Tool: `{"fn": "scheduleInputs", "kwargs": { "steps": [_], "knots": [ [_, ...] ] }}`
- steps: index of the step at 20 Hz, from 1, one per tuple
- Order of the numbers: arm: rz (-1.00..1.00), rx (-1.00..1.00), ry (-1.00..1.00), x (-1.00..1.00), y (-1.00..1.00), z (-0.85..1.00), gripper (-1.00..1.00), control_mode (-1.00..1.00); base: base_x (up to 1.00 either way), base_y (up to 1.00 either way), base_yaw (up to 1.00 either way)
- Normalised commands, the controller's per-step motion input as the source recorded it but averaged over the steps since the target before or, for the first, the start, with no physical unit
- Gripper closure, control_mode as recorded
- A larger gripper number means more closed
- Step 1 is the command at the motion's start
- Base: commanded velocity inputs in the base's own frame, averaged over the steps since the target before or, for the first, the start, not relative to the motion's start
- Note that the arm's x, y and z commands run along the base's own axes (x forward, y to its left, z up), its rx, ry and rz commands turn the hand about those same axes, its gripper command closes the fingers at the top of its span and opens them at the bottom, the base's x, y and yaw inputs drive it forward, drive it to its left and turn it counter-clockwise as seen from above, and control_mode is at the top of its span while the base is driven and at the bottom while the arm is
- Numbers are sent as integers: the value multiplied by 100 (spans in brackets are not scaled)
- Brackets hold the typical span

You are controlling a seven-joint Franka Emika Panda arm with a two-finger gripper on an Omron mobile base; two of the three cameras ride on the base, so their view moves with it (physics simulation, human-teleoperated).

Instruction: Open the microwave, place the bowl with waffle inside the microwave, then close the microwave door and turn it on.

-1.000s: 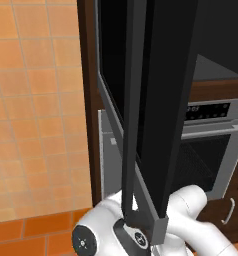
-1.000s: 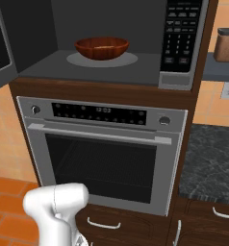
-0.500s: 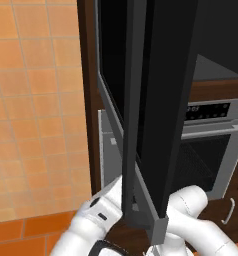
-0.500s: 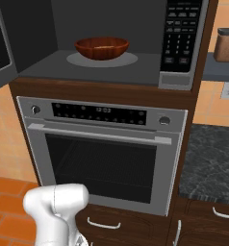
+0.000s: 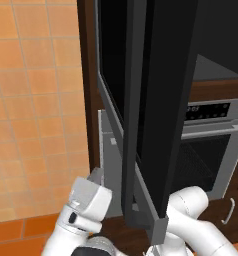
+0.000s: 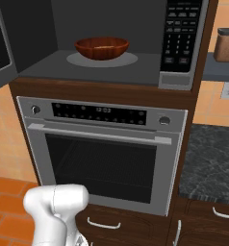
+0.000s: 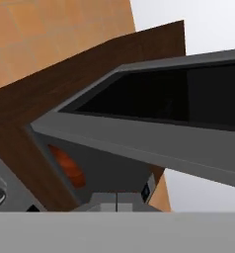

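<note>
The microwave door (image 5: 156, 100) stands swung wide open, its dark glass panel seen edge-on and running from 12 down to 6 o'clock through the middle of the left base view, its lower corner hanging just above the arm's white links. To the left of it, at 9 o'clock, is bare orange tiled wall (image 5: 36, 100), with free space between door and wall. From the right base view the microwave (image 6: 135, 43) cavity gapes open at 12 o'clock, and the brown bowl (image 6: 102, 48) sits inside on the round turntable plate (image 6: 126, 60), well back from the front lip. The keypad panel (image 6: 179, 33) is at 1 o'clock, the oven (image 6: 104, 153) directly beneath. In the hand view the door's grey frame (image 7: 139, 143) crosses from 9 to 3 o'clock, with the bowl (image 7: 67, 165) a reddish patch behind it at 7 o'clock. The gripper (image 7: 116, 206) sits low at 6 o'clock, its fingers drawn together on nothing, well below and clear of the bowl
</note>
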Motion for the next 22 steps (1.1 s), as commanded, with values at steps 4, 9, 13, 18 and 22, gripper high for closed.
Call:
{"fn": "scheduleInputs", "kwargs": {
  "steps": [4, 9, 13, 18, 22],
  "knots": [
    [6, -15, -14, 0, 41, 14, 100, -100, 0, 0, 0],
    [3, -8, -8, -16, 22, 5, 100, -100, 0, 0, 0],
    [-1, -5, -13, -34, 12, 47, 100, -100, 0, 0, 0],
    [-3, 9, -10, -23, -52, 70, 100, -100, 0, 0, 0],
    [0, 20, -12, -37, -94, 66, 100, -100, 0, 0, 0]
  ]
}}
